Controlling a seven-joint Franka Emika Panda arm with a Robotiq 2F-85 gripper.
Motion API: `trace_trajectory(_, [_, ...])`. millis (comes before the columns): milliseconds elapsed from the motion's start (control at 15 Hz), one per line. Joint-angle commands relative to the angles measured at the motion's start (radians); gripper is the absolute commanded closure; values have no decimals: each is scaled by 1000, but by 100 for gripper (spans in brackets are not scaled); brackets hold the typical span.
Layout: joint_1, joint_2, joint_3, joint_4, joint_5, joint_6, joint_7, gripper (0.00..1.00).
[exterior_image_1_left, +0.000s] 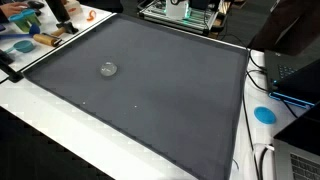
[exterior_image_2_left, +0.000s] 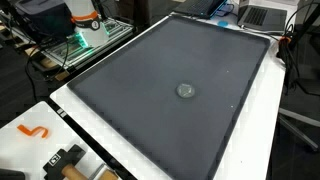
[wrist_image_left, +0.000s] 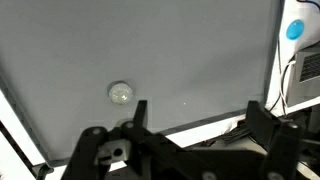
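Gripper (wrist_image_left: 195, 106) hangs over the gray mat (wrist_image_left: 150, 50) with its fingers spread as wide as they go and nothing between them, so it's got hold of zip. You only see it in the wrist view; in both exterior views it's out of frame.

Closest thing to it is a small clear round piece (wrist_image_left: 121, 93), sitting on the mat at roughly 10 o'clock from the gap between the fingers, apart from both of them. In an exterior view the clear round piece (exterior_image_1_left: 107, 69) lies alone toward 9 o'clock of the mat's middle, with the white table (exterior_image_1_left: 50, 115) around the mat.

What I'd worry about:
- The piece isn't lined up with the gap. My guess is a straight drop would land a finger on or beside it and knock it away.
- It's round, see-through and looks light, so any nudge could send it skidding.
- A blue disc (exterior_image_1_left: 264, 114) and cables (wrist_image_left: 285, 75) sit off the mat at 3 o'clock, so a wide swing that way could snag them.
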Motion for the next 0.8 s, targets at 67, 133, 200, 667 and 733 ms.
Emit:
trace_trajectory(67, [-10,1,8,2,3,-3,-3,0])
trace_trajectory(133, [-10,1,8,2,3,-3,-3,0])
trace_trajectory(200, [-5,44,-6,36,21,-14,-26,0])
trace_trajectory(667, [-23,401,-40,341,20,-34,-186,0])
trace_trajectory(733, [-32,449,-39,384,23,-36,-196,0])
